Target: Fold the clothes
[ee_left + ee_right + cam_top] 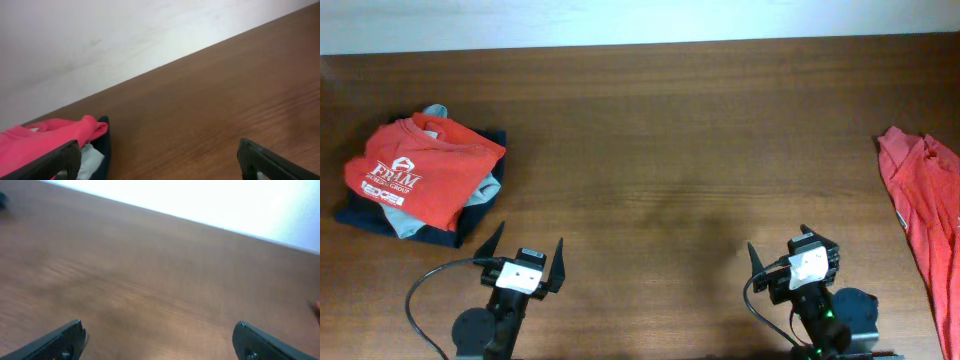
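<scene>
Red tee (425, 170) with white "FRAM" print tops a folded pile at the left of the desk (670, 150). A grey garment (485, 190) peeks out beneath it, and a navy garment (360, 212) lies at the bottom. Just right of the pile, at the near edge, the left tool (531, 233) hovers with its jaws spread wide and nothing between them. Its wrist view shows the pile's corner beside one finger (55, 162). Bare brown wood fills the middle. Further right, also at the near edge, the right tool (780, 240) hangs with its jaws equally far apart and empty. A coral shirt (925, 210) lies crumpled at the far right edge, partly out of view and well apart from both tools.
</scene>
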`<act>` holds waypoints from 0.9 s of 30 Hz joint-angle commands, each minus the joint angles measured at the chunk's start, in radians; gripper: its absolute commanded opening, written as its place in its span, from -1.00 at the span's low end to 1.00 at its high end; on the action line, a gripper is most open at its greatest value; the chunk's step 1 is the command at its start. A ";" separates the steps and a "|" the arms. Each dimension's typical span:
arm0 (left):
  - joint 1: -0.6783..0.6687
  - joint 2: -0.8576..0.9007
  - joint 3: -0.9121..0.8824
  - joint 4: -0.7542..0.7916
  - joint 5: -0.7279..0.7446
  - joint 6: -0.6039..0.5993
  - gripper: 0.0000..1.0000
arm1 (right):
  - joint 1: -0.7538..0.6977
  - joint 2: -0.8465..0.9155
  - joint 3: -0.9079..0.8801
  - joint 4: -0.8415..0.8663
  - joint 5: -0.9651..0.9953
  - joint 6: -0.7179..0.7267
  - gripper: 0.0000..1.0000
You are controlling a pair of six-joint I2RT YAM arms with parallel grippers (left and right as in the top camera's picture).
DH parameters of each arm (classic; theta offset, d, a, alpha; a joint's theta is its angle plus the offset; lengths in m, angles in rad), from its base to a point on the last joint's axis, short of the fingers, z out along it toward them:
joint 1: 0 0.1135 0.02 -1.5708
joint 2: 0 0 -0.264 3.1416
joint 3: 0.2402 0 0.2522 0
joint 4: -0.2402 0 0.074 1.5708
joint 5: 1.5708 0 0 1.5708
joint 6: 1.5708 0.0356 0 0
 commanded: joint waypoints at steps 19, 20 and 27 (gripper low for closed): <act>-0.002 0.499 0.578 -0.246 -0.020 -0.134 0.99 | 0.004 0.279 0.245 -0.007 -0.071 0.328 0.97; -0.002 0.553 0.633 -0.277 -0.020 -0.134 0.99 | 0.004 0.325 0.285 -0.031 -0.067 0.328 0.97; -0.003 0.983 1.144 -0.561 -0.009 -0.134 0.99 | 0.004 0.793 0.735 -0.317 0.005 0.320 0.97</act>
